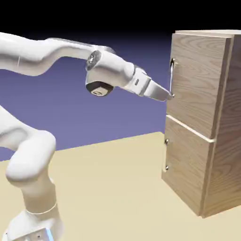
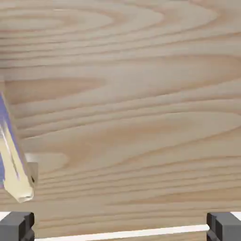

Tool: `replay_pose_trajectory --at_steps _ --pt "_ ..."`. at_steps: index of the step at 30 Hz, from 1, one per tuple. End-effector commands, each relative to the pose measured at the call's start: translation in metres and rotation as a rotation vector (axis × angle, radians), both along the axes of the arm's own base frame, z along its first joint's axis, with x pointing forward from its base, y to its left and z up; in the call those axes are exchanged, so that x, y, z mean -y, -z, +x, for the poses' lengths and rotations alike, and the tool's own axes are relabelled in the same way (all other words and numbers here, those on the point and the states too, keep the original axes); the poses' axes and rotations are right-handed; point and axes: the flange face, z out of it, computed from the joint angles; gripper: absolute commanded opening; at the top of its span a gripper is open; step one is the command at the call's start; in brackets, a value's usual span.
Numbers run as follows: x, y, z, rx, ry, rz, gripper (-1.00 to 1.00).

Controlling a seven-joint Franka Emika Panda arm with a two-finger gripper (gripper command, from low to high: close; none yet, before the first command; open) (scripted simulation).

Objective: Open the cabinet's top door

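Note:
The cabinet (image 1: 221, 155) stands at the right of the exterior view, a tall light-oak box. Its top door (image 1: 197, 80) carries a vertical silver bar handle (image 1: 172, 75) near its left edge. My gripper (image 1: 166, 96) points at the door, its tip right by the handle's lower end. In the hand view the top door (image 2: 132, 94) fills the picture with wood grain. The shiny handle (image 2: 14, 160) shows at the left edge, above the left fingertip (image 2: 16, 227). The fingertips stand wide apart, so the gripper (image 2: 120, 228) is open, with only wood between them.
Below the top door sits the shorter lower door (image 1: 186, 164) with its own small handle (image 1: 166, 155). A pale seam (image 2: 122, 233) between the two doors runs along the bottom of the hand view. The tan table (image 1: 108, 188) stretches out in front of the cabinet.

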Motion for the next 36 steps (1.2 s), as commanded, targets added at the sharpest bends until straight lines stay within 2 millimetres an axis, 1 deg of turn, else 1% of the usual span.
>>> replay_pose_trajectory --at_steps 1,10,20,26,32,34,36 --pt "-0.001 -0.001 -0.001 0.013 0.000 0.000 0.00" --pt "-0.019 -0.007 -0.002 0.136 0.001 -0.007 0.00" --pt "-0.048 0.001 0.008 0.272 0.003 -0.033 0.00" --pt "-0.068 0.012 0.020 0.350 0.011 -0.056 0.00" --pt "-0.088 0.029 0.035 0.422 0.026 -0.084 0.00" --pt "-0.089 0.030 0.036 0.426 0.027 -0.085 0.00" --pt "-0.088 0.030 0.056 0.425 0.027 -0.088 0.00"
